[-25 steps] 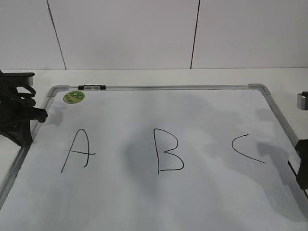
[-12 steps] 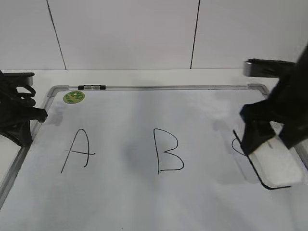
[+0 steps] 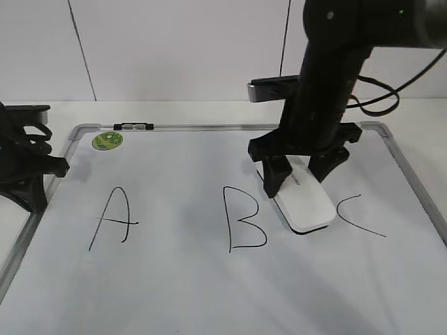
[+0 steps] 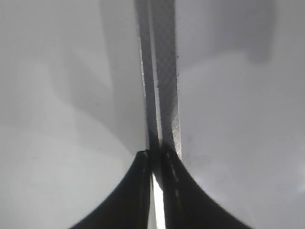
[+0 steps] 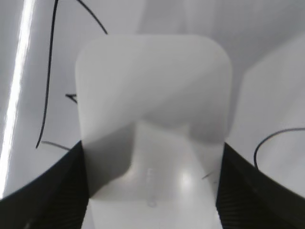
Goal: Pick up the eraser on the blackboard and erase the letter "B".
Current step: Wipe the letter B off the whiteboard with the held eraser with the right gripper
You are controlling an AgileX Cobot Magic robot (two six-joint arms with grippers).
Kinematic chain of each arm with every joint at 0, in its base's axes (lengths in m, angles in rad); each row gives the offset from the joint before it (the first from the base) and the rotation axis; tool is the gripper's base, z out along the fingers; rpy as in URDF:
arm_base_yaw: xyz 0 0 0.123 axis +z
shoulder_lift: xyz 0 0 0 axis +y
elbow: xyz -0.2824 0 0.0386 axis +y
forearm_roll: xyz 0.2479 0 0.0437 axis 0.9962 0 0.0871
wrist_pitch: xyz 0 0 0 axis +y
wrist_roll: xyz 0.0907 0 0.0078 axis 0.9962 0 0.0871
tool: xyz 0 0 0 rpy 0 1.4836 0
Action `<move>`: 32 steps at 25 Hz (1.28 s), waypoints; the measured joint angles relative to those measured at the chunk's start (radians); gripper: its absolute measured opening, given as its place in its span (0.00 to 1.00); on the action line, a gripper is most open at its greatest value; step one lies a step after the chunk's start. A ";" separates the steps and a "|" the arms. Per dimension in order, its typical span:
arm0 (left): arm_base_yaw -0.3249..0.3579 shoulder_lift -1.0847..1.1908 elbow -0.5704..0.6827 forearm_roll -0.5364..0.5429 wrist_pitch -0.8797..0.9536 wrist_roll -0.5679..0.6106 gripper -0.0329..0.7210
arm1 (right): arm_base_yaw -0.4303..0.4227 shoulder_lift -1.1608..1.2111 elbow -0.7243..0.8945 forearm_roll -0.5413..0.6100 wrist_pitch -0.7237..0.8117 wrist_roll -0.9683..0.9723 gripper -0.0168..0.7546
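The blackboard (image 3: 209, 293) is a white board in a silver-grey frame, with black letters A, B and C. The letter "B" (image 3: 241, 218) stands whole in the middle. My right gripper (image 3: 302, 174) is shut on the white eraser (image 3: 305, 202), which sits low over the board between the B and the C (image 3: 357, 216). In the right wrist view the eraser (image 5: 152, 109) fills the space between the jaws (image 5: 152, 191), with strokes of the B (image 5: 50, 76) to its left. My left gripper (image 3: 59, 167) is shut and empty at the board's left frame (image 4: 164, 86).
The letter A (image 3: 112, 216) is at the left of the board. A round green sticker (image 3: 107, 140) and a small black-and-silver clip (image 3: 133, 126) are at the top left corner. A white wall stands behind the table.
My right arm has swung in from the right edge with the eraser, from over the C to the gap between the B and the C. The left arm has not moved.
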 joint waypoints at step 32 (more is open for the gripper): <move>0.000 0.004 -0.005 0.009 0.012 0.000 0.08 | 0.259 0.255 -0.242 0.040 0.034 -0.025 0.71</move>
